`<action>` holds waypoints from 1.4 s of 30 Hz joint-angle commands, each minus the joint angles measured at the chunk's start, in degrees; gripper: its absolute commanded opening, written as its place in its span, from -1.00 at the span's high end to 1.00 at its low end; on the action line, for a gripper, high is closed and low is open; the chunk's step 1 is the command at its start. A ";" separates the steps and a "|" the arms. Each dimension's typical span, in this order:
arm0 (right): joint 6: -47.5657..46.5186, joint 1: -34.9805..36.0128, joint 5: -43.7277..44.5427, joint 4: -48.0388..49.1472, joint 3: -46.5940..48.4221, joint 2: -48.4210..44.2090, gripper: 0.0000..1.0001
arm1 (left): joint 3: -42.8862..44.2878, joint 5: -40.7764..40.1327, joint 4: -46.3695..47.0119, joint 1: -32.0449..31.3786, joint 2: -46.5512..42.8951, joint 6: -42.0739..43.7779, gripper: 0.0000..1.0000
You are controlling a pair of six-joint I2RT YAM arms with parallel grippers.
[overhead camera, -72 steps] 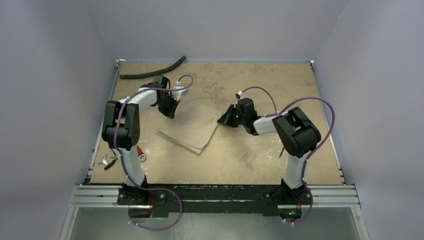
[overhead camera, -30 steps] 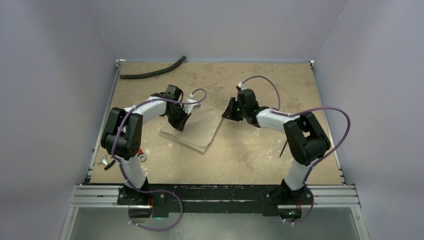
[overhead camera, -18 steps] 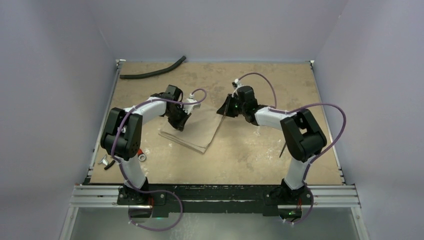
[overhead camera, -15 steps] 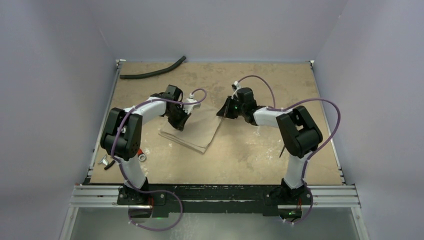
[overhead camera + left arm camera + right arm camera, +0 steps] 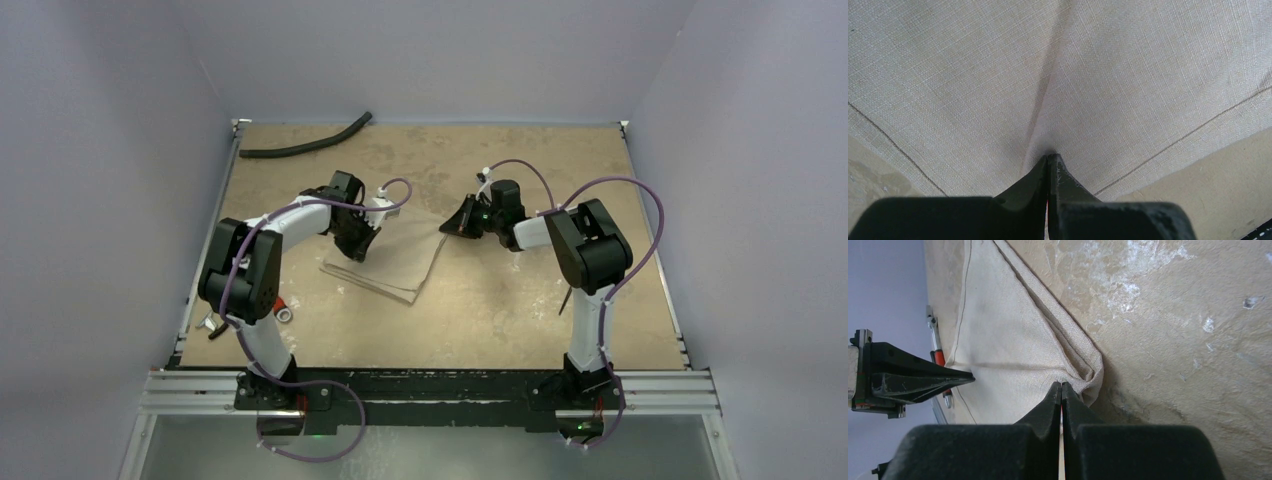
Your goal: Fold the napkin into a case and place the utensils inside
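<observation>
Beige napkin point(image 5: 390, 265), clamped twice: my left gripper point(image 5: 1049, 159) nips a crease as anchor, my right gripper point(image 5: 1061, 386) nips the corner, probably to fold.

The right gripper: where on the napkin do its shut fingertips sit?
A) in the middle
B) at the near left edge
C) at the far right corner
C: in the right wrist view the right gripper is shut on the bunched corner of the napkin.
</observation>
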 commanded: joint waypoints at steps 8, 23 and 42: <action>-2.69 -0.96 1.22 -3.99 0.22 1.71 1.00 | -2.02 -3.35 -3.61 3.82 -9.19 3.40 0.93; -3.54 -1.07 2.26 -5.68 0.74 0.27 1.00 | -9.54 -4.22 -1.96 11.26 -9.43 8.34 0.98; 4.43 16.51 4.82 -3.25 4.86 -4.77 1.00 | -0.07 2.68 -8.73 12.17 -11.18 5.98 0.80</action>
